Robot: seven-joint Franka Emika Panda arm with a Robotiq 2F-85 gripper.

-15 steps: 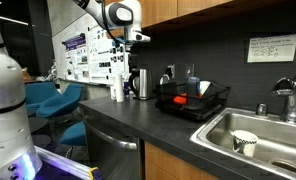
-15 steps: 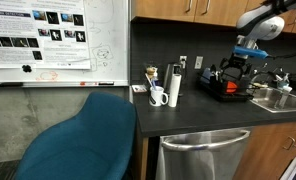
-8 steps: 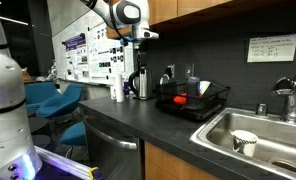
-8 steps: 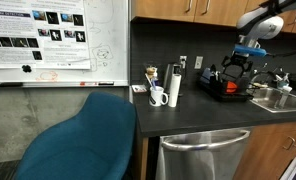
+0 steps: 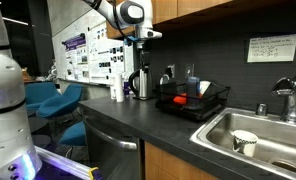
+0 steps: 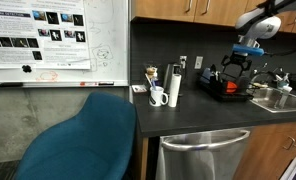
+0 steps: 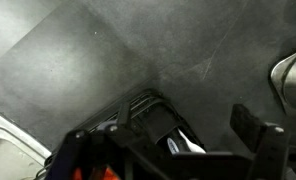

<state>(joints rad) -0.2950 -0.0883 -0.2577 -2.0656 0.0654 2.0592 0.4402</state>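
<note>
Dark countertop [image 5: 108, 118] runs along the wall under wood cabinets. I have the gripper [image 6: 236, 68] hanging above the black wire dish rack [image 6: 228, 90]. The rack stands on the counter right of centre in both exterior views, just beside the sink [image 5: 220, 122].

Pincer state: released. In the wrist view one finger [image 7: 256, 132] sits at lower right, well apart from its mate, with nothing between them.

Handling, by my judgement: the rack is stiff wire and light. It is likely to slide on the smooth top and rattle its load. Take hold on its outer rim, not on the contents.

Obstructions:
- A red item [image 5: 181, 99] and utensils stand in the rack.
- A steel jug [image 5: 141, 83] stands near, left of the rack.
- A cup [image 5: 244, 142] lies in the sink, and the faucet [image 5: 288, 95] rises at far right.
</note>
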